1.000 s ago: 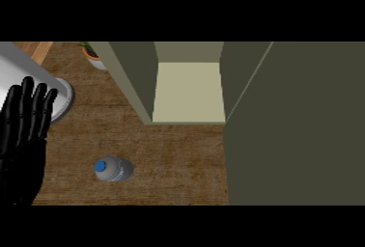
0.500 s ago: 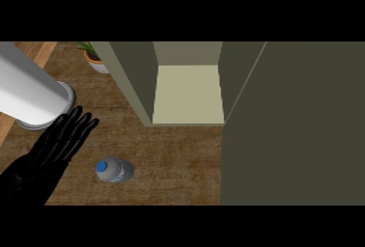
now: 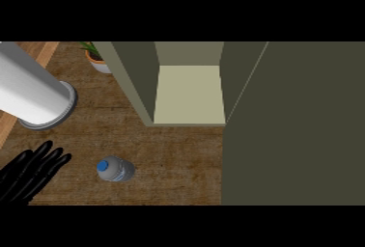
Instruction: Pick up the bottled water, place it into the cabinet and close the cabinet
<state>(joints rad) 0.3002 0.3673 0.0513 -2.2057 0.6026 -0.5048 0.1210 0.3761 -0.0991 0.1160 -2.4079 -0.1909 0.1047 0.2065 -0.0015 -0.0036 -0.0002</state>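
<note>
The bottled water (image 3: 115,170) stands upright on the wooden table (image 3: 178,159), seen from almost straight above, so that only its blue cap, the rounded clear shoulder and part of its body show; its base is hidden beneath them. It is in front of the cabinet (image 3: 189,96), apart from it, with bare wood between.

The left robot hand (image 3: 32,174) comes in at the lower left, black, its fingers (image 3: 55,160) straight and held close together, pointing up and to the right. It is open and holds nothing. The fingertips end just beside the bottle, to its left, with a strip of table between them; they do not touch it. The wrist and most of the palm are cut off by the lower left edge.

A white-grey cylinder stands at the upper left, on a round grey base. The right robot hand is not in view.

The cabinet is open: its pale inner floor shows between 2 olive side walls. Its door (image 3: 296,125) fills the right side of the view and is cut off at the edge, hiding the table beneath. A potted plant (image 3: 96,57) sits behind the cabinet's left wall, half hidden and cut off at the top.
</note>
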